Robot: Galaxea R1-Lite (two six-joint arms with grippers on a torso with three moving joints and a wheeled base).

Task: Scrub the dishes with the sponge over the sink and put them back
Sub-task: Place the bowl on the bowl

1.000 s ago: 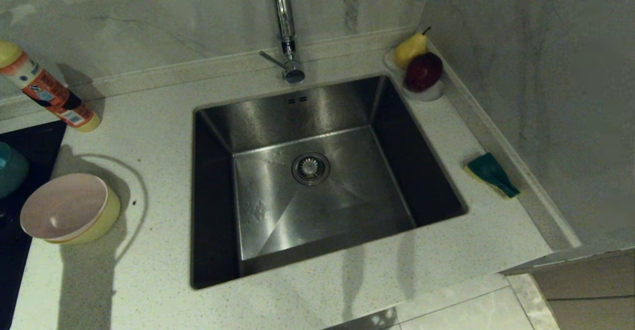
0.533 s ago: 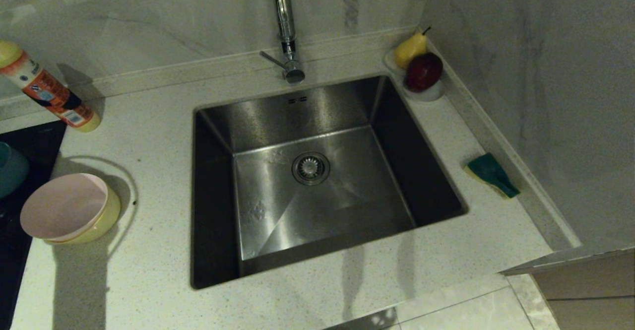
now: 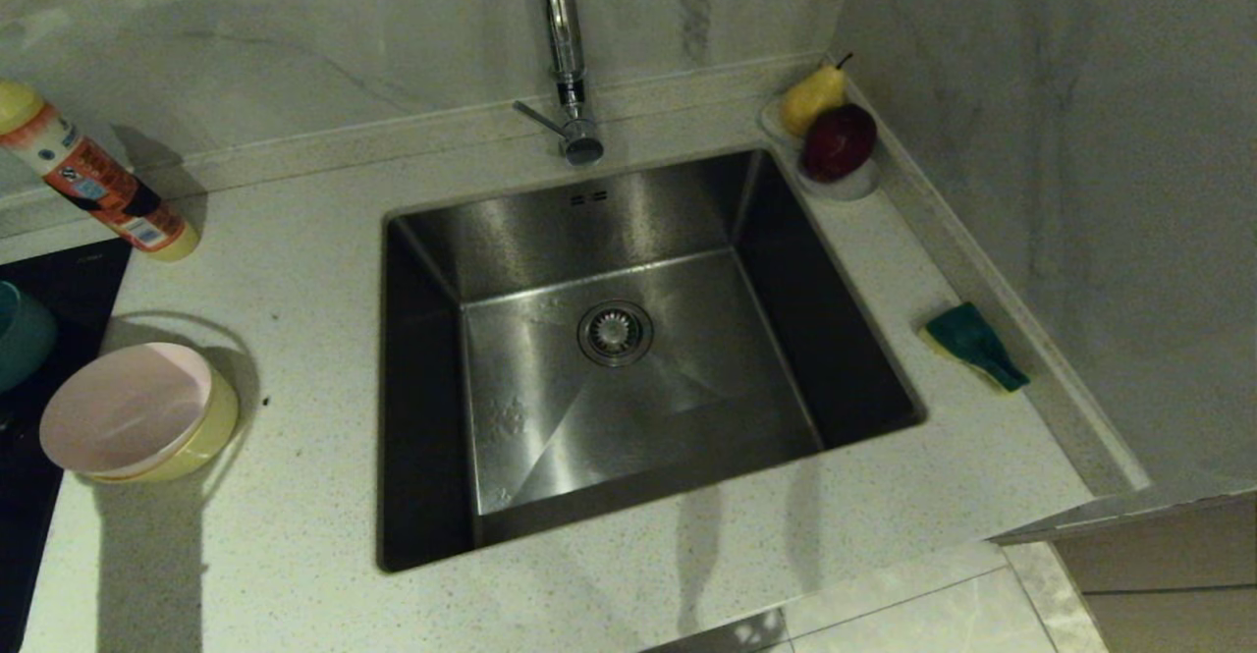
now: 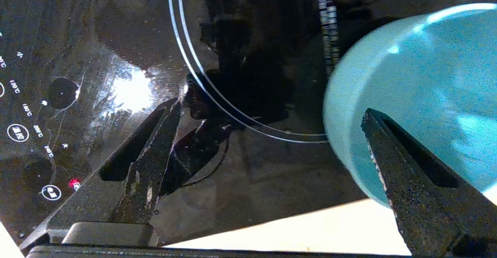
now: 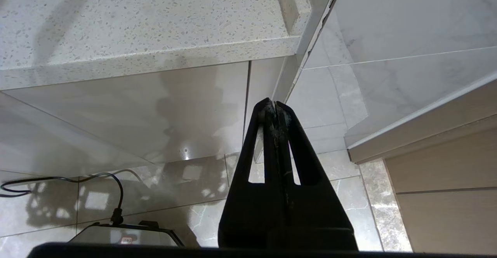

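Head view: the sink (image 3: 628, 358) sits in the middle of the pale speckled worktop (image 3: 295, 555), its basin bare around the round drain strainer (image 3: 615, 332). The pink bowl (image 3: 126, 409) is nested inside the yellow bowl (image 3: 211, 432) on the worktop's left side, at the edge of a black cooktop (image 3: 59, 285). The teal bowl (image 3: 22, 331) stands on that cooktop, cut off by the left edge of the frame. The sponge (image 3: 972, 346) lies green face up on the right, against the wall kerb. A white dish with a pear (image 3: 813, 95) and a red apple (image 3: 838, 141) fills the far right corner, a tap (image 3: 565, 54) rises behind the sink, and a bottle (image 3: 93, 182) leans at the far left. Neither arm appears here.

Left wrist view: the left gripper (image 4: 271, 110) hangs over the cooktop (image 4: 116, 56) with its fingers spread wide, holding nothing; one finger overlaps the teal bowl (image 4: 419, 75), though contact cannot be told.

Right wrist view: the right gripper (image 5: 275, 108) is parked low, in front of the worktop's near edge (image 5: 147, 58), its fingers pressed together and empty, above the tiled floor (image 5: 194, 196).
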